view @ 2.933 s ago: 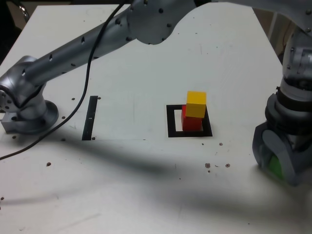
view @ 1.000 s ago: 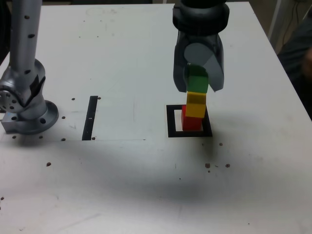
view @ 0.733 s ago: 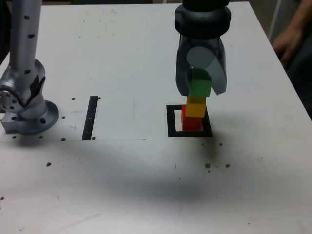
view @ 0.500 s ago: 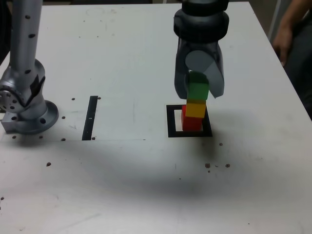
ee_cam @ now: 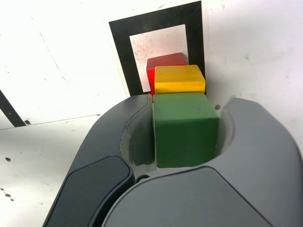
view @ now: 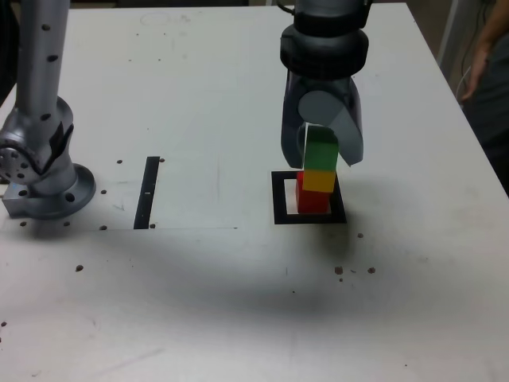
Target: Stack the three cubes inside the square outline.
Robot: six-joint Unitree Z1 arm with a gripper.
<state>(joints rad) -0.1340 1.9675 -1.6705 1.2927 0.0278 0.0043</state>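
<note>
Release looks like the step in hand: the green cube (view: 321, 151) sits over the yellow cube (view: 319, 181), apparently resting on it, with the red cube (view: 312, 197) lowest, inside the square outline (view: 281, 199) and toward the exterior view's right side of its white centre. The gripper (view: 321, 151) has its jaws parted just wider than the green cube, with slivers of light beside it in the exterior view; they stand around it rather than pinching. To do this well, spread both jaws evenly until neither side brushes the cube, then lift straight up; any sideways drift, left or right, near or far, could drag the top off or topple the column. Against the exterior picture from half a second ago, the green cube sits a little lower, covering more of the yellow one, and light gaps now show where the jaws hugged its sides. The lower two look unmoved.
</note>
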